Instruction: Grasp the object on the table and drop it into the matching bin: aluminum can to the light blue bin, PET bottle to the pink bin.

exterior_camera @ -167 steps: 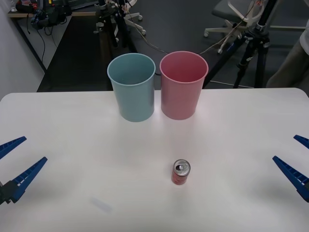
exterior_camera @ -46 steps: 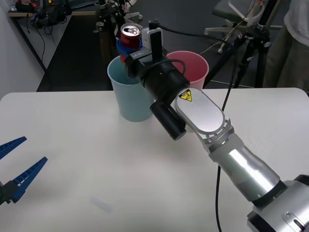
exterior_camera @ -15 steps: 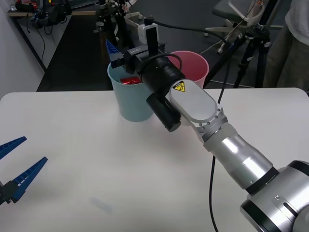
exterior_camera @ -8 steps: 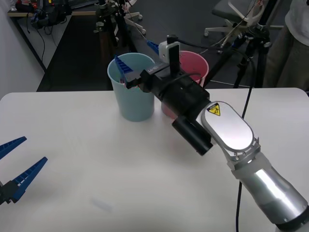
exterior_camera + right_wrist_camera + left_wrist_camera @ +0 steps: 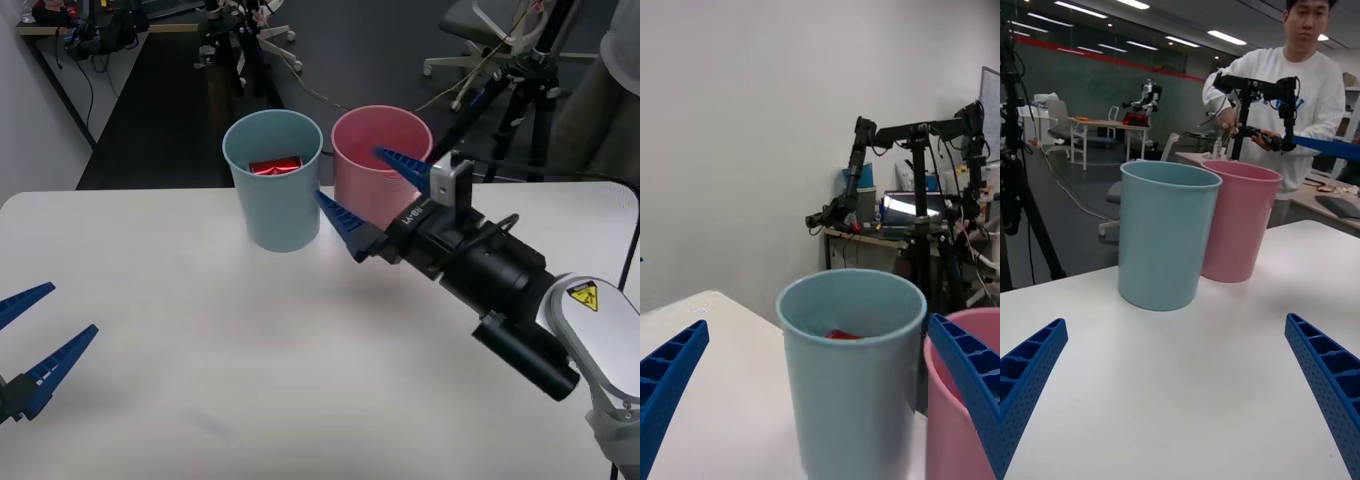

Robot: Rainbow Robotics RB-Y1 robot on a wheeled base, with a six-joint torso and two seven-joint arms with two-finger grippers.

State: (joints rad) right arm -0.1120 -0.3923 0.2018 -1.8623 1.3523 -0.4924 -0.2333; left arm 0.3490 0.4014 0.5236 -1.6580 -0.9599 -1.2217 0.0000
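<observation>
Tabletop [image 5: 150, 300]: large, white, flat, with rounded far corners; it carries both bins at its far middle.
Right arm: reaches from the near right across the tabletop toward the bins, black wrist section ahead of a silver-white link.
Light blue bin [image 5: 273, 195]: upright on the far middle of the tabletop, left of the pink one, the two side by side and nearly touching.
Pink bin [image 5: 372, 200]: upright, just right of the light blue bin, partly behind the right arm's fingers.
Right gripper [image 5: 372, 190]: hovers above the tabletop just in front of the pink bin; blue ribbed fingers [image 5: 340, 219] spread wide, holding nothing, one tip near the light blue bin's wall, the other over the pink bin's rim.
Left gripper [image 5: 30, 335]: at the near left edge, well above the tabletop, fingers spread wide and holding nothing.
Aluminum can [image 5: 274, 166]: red, lying inside the light blue bin, seen over the rim; it shows as a red patch there in the right wrist view [image 5: 844, 334].
</observation>
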